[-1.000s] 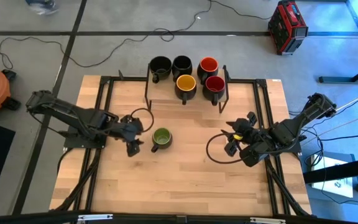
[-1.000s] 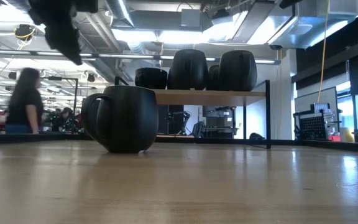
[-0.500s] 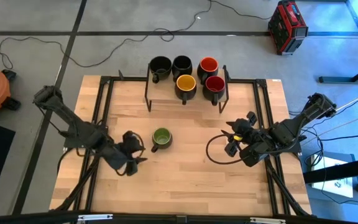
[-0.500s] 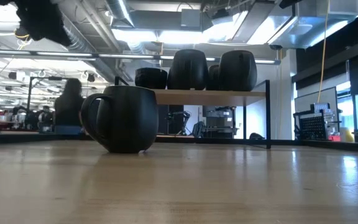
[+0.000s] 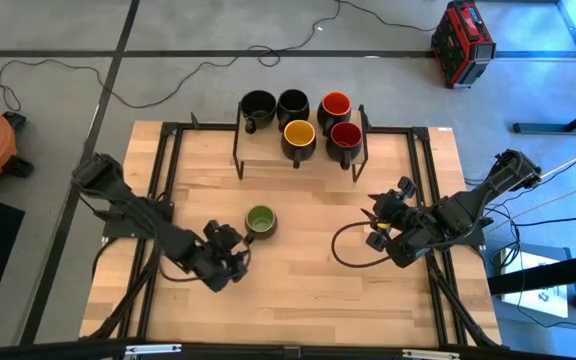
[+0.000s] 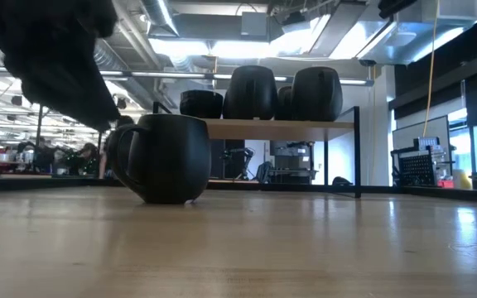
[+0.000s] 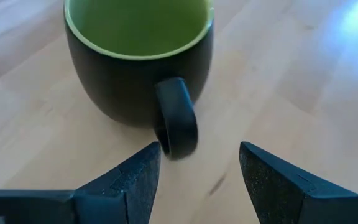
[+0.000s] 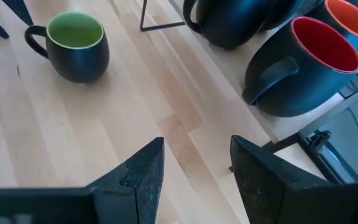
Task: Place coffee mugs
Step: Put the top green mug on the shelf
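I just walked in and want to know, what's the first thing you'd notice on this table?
The green-inside mug stands alone in the middle of the wooden table, with the left gripper open just beside its handle. At the far edge, five more mugs crowd together on a raised shelf: yellow, orange-red, dark red and two black inside. The right gripper waits open at the right side.

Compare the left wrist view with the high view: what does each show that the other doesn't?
Left wrist only: the green mug's handle pointing at the gap between the open left fingers.

High only: five mugs on the rack, including the yellow mug, and the right gripper waiting right of centre.

Both: the green mug upright on the table, free of the left gripper.
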`<state>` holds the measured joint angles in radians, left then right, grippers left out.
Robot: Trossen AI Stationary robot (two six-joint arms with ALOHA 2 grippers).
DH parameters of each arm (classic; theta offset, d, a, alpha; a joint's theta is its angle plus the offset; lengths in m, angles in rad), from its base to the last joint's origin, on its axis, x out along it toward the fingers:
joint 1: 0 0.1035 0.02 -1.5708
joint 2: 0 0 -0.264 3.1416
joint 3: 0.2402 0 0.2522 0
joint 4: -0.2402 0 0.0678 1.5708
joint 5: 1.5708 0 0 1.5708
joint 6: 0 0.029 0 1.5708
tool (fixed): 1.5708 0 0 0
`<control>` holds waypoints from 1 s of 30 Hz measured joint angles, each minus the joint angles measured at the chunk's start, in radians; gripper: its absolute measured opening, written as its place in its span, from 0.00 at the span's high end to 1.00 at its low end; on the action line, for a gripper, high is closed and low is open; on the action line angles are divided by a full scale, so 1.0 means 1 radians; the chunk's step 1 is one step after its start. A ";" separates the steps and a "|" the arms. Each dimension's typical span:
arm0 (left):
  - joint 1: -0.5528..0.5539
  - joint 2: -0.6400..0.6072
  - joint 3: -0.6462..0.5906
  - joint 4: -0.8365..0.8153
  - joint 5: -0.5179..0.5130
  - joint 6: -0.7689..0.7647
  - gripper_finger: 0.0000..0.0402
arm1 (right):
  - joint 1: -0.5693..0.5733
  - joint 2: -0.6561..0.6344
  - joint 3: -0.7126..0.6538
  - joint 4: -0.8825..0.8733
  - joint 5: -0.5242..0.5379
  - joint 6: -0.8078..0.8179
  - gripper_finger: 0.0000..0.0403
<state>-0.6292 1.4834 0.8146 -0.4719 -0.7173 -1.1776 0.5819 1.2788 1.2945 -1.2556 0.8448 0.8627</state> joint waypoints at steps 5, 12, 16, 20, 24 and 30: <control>0.045 0.065 0.000 0.064 -0.007 0.001 0.47 | 0.000 0.000 0.000 -0.005 0.000 -0.006 0.57; 0.110 0.094 0.000 0.071 -0.009 0.002 0.50 | 0.000 0.000 0.000 -0.005 0.000 -0.006 0.57; 0.111 0.094 0.000 0.071 -0.005 0.027 0.62 | 0.000 0.000 0.000 -0.004 0.000 -0.006 0.57; 0.113 0.094 0.000 0.079 -0.003 0.028 0.78 | 0.000 0.000 0.000 -0.004 0.000 -0.006 0.57; 0.114 0.094 0.000 0.091 0.001 0.028 0.85 | 0.000 0.000 0.000 -0.004 0.000 -0.007 0.57; 0.117 0.087 0.072 0.073 0.022 0.064 0.85 | 0.000 0.000 0.000 -0.004 0.004 -0.026 0.57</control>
<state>-0.5124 1.5709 0.8867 -0.3985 -0.6954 -1.1139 0.5819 1.2789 1.2945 -1.2594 0.8485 0.8365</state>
